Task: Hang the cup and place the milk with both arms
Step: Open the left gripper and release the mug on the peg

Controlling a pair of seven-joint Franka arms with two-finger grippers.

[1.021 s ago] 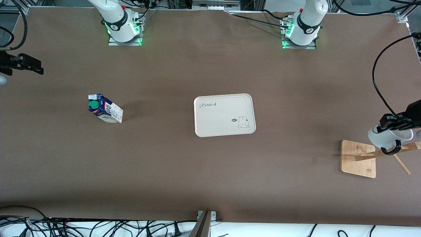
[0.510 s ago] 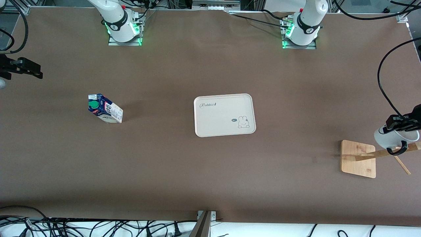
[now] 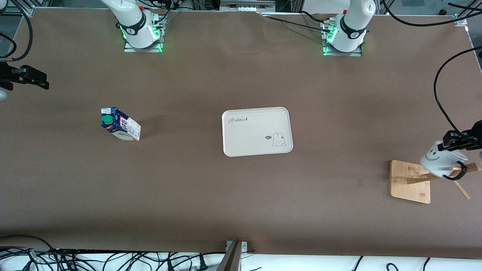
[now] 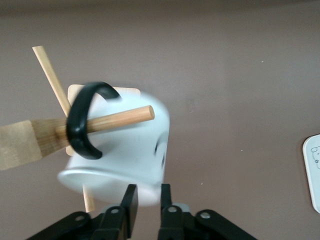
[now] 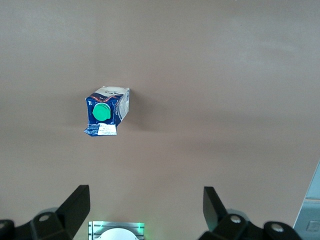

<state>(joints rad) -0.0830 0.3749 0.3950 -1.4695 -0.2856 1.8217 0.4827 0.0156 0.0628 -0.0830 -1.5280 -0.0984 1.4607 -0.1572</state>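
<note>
Cup hanging tilted by its black handle on a wooden rack peg at the left arm's end of the table. Left gripper just beside the rim, fingers slightly parted, cup apparently let go. Milk standing on the table toward the right arm's end. Right gripper spread wide above the milk, holding nothing. Tray between milk and rack.

Table: milk, tray, rack.
</note>
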